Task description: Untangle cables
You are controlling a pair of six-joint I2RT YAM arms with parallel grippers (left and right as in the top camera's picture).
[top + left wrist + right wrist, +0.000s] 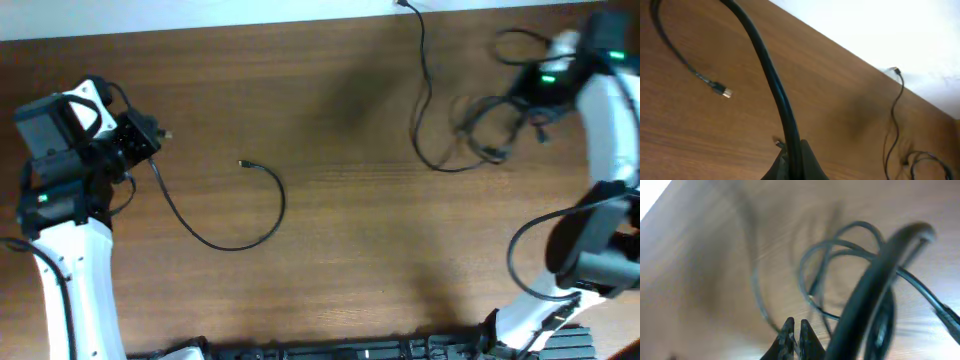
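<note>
Far right, right arm (606,120) stretched over cables (478,128)

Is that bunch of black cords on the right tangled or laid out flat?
Tangled: the cables cross one another in overlapping loops, and the right wrist view shows the same crossed loops up close.

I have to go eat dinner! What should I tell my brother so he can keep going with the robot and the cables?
Left gripper: shut on one end of the freed cable, which curves alone across the left of the table.
Right gripper: shut, raised over the tangle far right. The view is too blurred to show whether it pinches a strand.
Done: one cable is out.
Left: the tangle loops over itself, and a long cable trails from it to the back edge. Separate those.
</note>
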